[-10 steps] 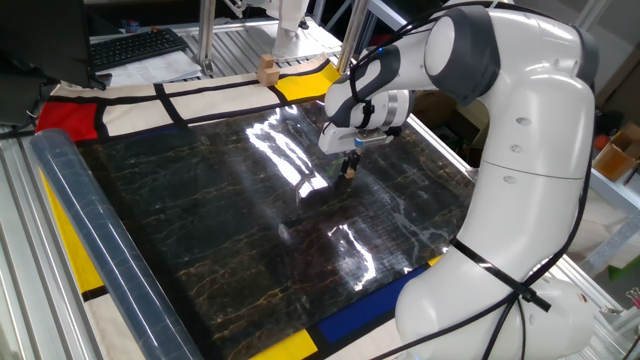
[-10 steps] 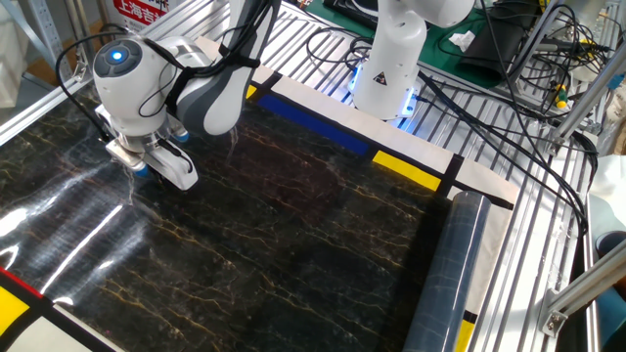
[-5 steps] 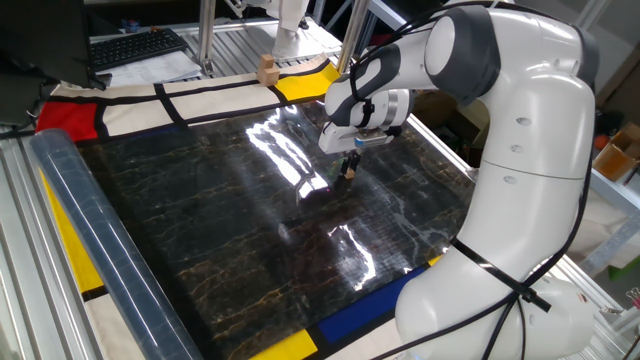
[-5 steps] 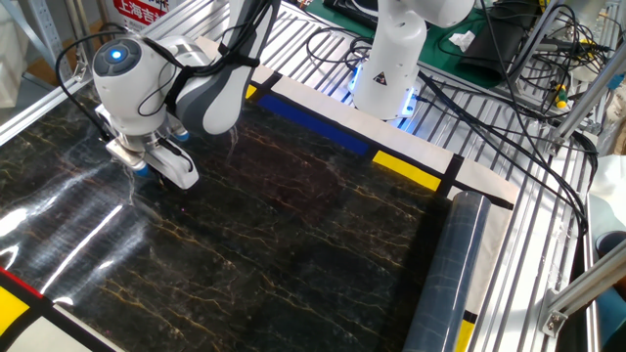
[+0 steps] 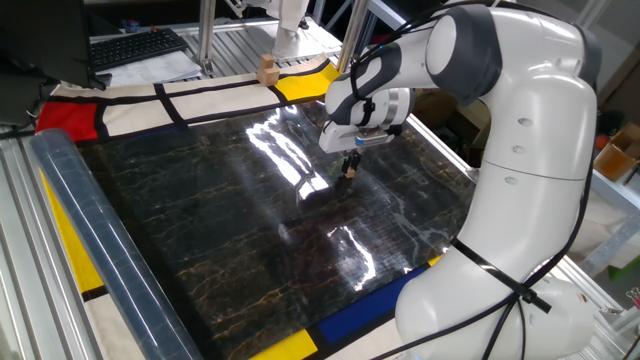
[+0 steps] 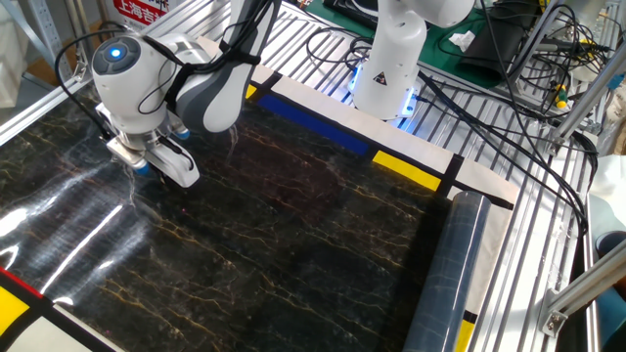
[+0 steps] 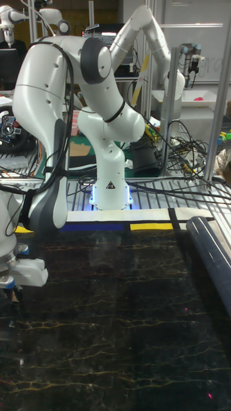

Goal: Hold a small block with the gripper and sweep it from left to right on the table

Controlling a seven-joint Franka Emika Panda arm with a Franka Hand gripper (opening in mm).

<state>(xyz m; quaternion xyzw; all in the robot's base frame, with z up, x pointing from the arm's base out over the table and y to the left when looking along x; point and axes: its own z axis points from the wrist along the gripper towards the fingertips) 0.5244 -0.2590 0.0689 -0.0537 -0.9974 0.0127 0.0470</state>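
The gripper (image 5: 349, 165) points straight down over the black marble-patterned table (image 5: 200, 220), its tips at or just above the surface, to the right of the bright glare streak (image 5: 285, 150). A small tan speck between the fingers appears to be the small block (image 5: 349, 170); the fingers look closed on it, though at this size the grasp is not certain. In the other fixed view the gripper (image 6: 142, 168) is largely masked by the white wrist housing, and the block is hidden.

The step in hand is judged to be holding still, with the block held low at the table. The next move calls for a steady sideways travel at constant height, keeping light contact without pressing the block out of the fingers.

The table is glossy and bare along the path. A larger wooden block (image 5: 267, 68) stands well apart on the white border beyond the glare streak, and a rolled sheet (image 5: 95, 240) lies along the table's far side from the arm.
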